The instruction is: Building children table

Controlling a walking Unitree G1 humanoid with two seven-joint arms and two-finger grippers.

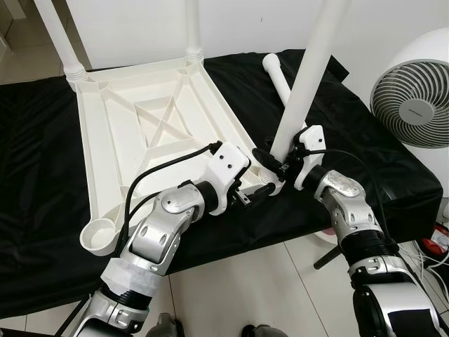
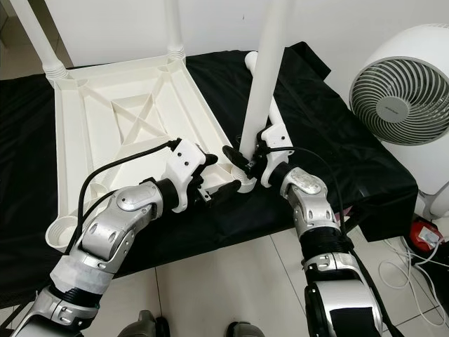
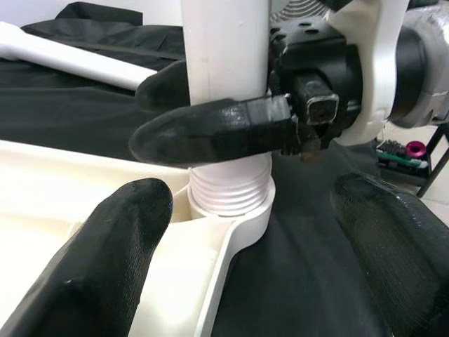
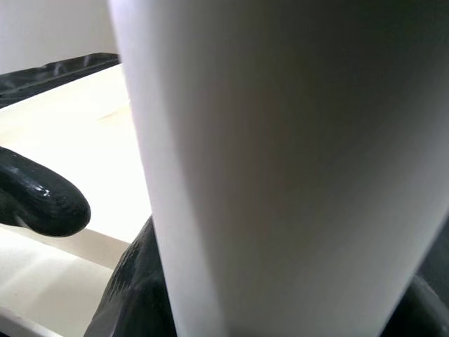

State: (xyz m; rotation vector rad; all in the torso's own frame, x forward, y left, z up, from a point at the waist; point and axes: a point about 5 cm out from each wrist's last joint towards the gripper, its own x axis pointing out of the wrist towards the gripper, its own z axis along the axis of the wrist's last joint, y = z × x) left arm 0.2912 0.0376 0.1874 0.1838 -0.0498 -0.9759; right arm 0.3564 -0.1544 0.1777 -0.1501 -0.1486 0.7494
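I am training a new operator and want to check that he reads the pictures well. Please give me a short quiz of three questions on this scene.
1. True or false: the right gripper is shut on the upright table leg at the near right corner socket.
2. How many legs already stand at the far corners of the upside-down tabletop? A) none B) two C) four
3. Fill in: one loose leg lies on the black ____.

Key:
1. True; its fingers clasp the leg just above the threaded end.
2. B; the near left socket is empty.
3. Cloth. The left gripper, fingers open, is beside the socket.
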